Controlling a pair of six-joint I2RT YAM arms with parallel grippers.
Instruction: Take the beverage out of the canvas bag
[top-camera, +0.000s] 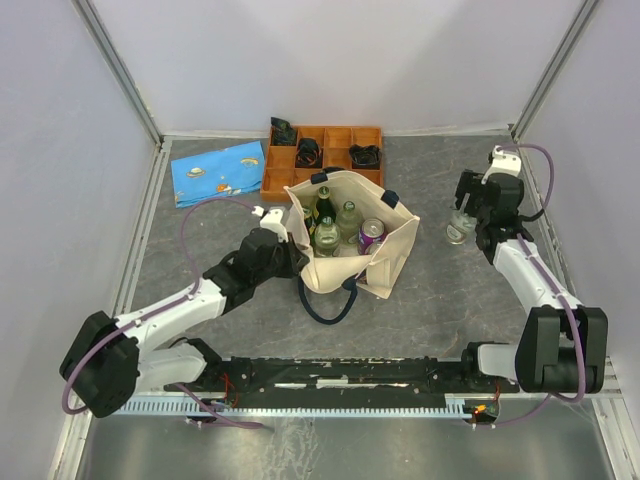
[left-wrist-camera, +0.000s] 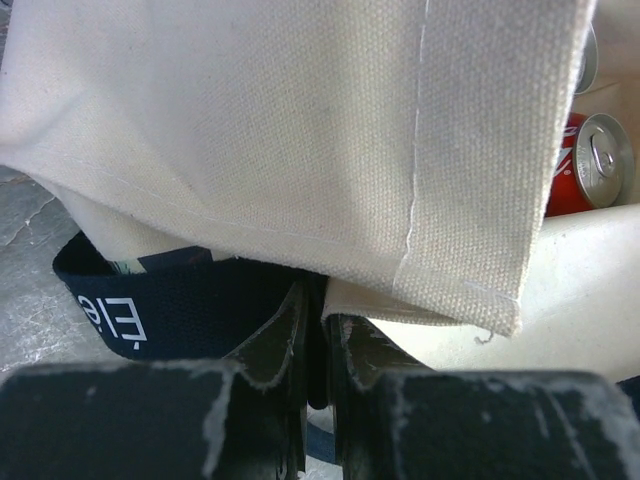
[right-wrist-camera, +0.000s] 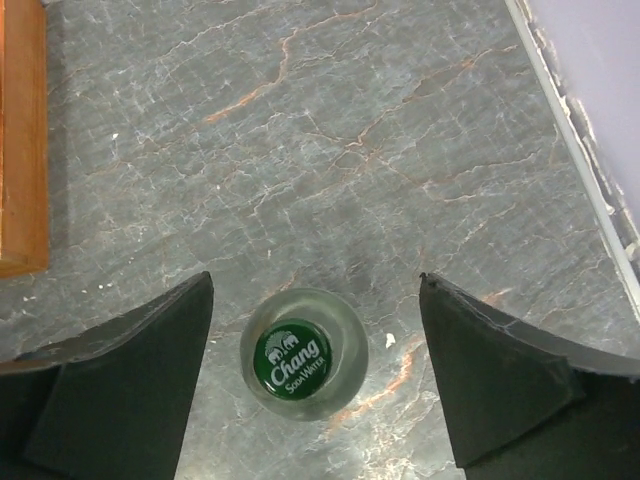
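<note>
The cream canvas bag with navy handles stands open at the table's middle and holds several bottles and cans, among them a purple can. My left gripper is shut on the bag's left rim; in the left wrist view its jaws pinch the cream canvas, and a red can shows inside. A clear soda-water bottle with a green cap stands upright on the table at the right. My right gripper is open above it, one finger on each side, not touching.
An orange compartment tray with dark objects stands behind the bag. A blue patterned pouch lies at the back left. The tray's edge shows at the left of the right wrist view. A wall rail runs along the right.
</note>
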